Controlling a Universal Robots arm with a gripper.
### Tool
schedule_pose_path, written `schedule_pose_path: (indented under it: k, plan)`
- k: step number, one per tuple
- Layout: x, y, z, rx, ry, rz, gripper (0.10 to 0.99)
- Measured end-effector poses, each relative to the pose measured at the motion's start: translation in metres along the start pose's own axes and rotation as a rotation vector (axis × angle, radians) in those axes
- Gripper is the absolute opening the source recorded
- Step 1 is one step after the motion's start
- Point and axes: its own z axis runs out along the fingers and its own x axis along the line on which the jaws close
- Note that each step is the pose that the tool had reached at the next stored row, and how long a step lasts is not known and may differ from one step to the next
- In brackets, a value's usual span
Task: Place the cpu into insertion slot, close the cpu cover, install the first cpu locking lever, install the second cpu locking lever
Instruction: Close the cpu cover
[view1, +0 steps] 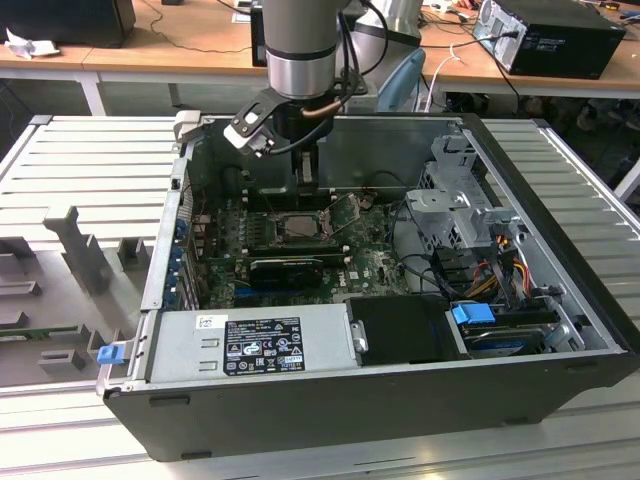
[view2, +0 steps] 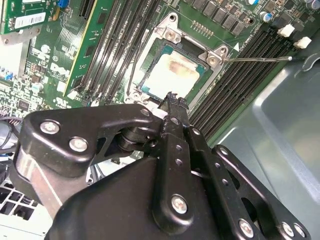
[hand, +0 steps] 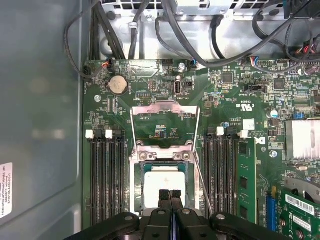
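Observation:
The cpu (hand: 161, 184), a silvery square chip with a brownish smear on top (view2: 174, 74), lies seated in the insertion slot (hand: 138, 186) on the green board (view1: 297, 226). The cpu cover (hand: 165, 106) is swung open beyond the slot, and the board shows through its window. A thin locking lever (hand: 202, 179) stands loose along one side of the slot (view2: 260, 58). My gripper (hand: 170, 196) hangs just over the chip's near edge (view2: 171, 98) with its black fingers pressed together and nothing between them. In the exterior view the gripper (view1: 306, 192) reaches down into the case.
Black memory slots (hand: 106, 180) flank the socket on both sides. A green card (hand: 246, 180) and a finned heatsink (hand: 302, 140) sit beside them. Black cables (hand: 165, 30) run along the case wall. The power supply (view1: 255, 340) and drive cage (view1: 455, 200) crowd the case.

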Motion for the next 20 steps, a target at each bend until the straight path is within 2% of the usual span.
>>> schedule_pose_path:
  k: [14,18,20]
  plan:
    - [0.0001,0.0011,-0.0152,0.000,0.0002,0.000,0.106]
    - [0.0000,0.0019,-0.0153,0.000,0.0001,0.000,0.106]
    - [0.0001,0.0064,-0.0150,0.000,0.0000,0.000,0.106]
